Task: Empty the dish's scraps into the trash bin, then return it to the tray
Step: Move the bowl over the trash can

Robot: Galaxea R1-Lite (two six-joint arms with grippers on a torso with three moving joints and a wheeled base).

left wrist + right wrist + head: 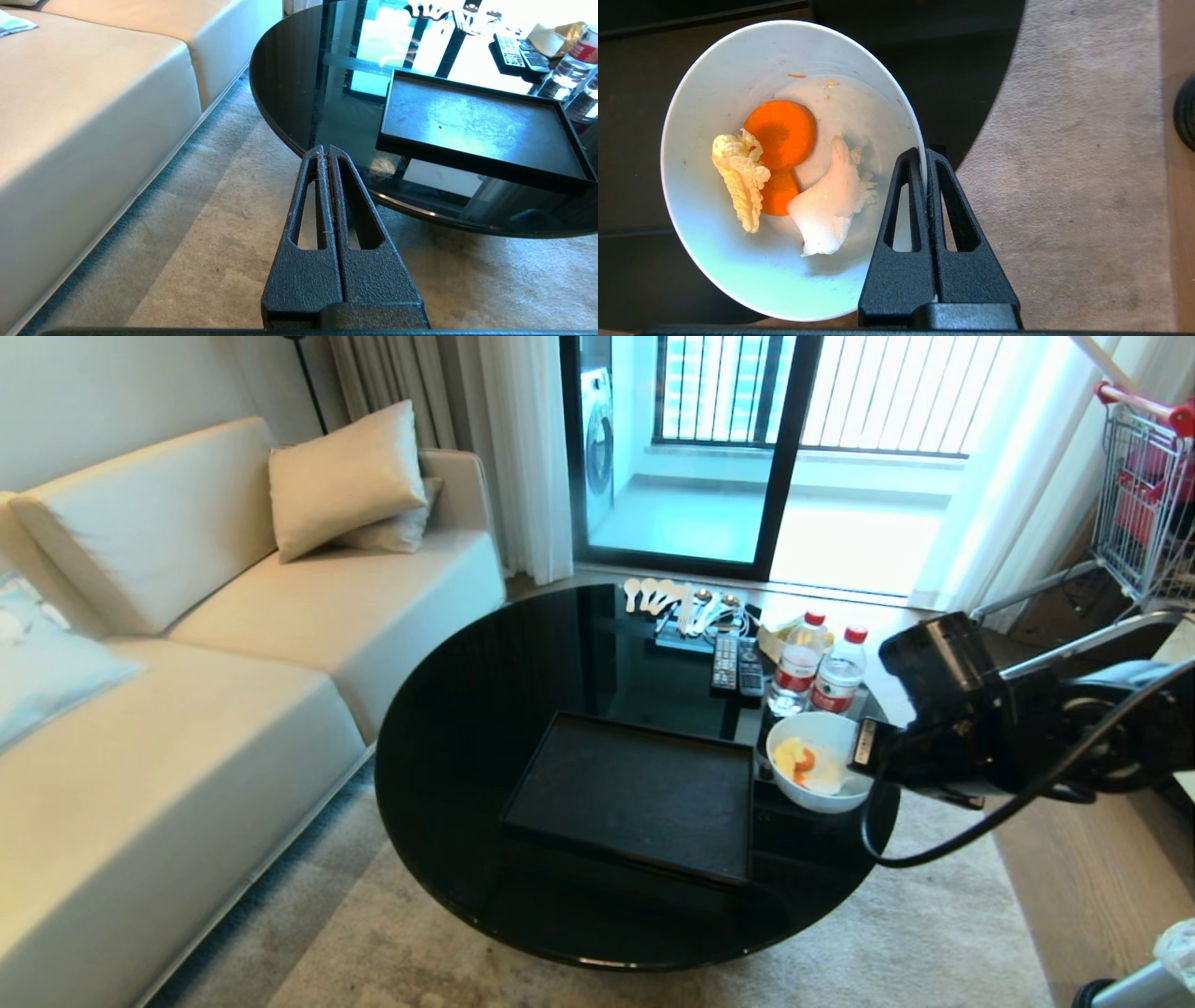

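The dish [814, 800], a small white bowl, hangs over the right side of the round black table [467, 709]. My right gripper [864, 752] is shut on its rim. In the right wrist view the gripper [923, 151] pinches the rim of the dish [738, 280], one finger inside and one outside. The scraps [780, 135], orange carrot slices and pale bits, lie in it and also show from the head camera [799, 758]. The black tray [635, 793] lies empty mid-table. A corner of the trash bin [1144, 980] shows at the lower right. My left gripper [325, 148] is parked shut over the carpet.
Two water bottles [798, 663] stand just behind the dish, with remotes [738, 665] and spoons [672, 602] farther back. A cream sofa [187, 709] fills the left side. A shopping cart [1144, 495] stands at the far right. Beige carpet [1064, 186] lies under the gripper.
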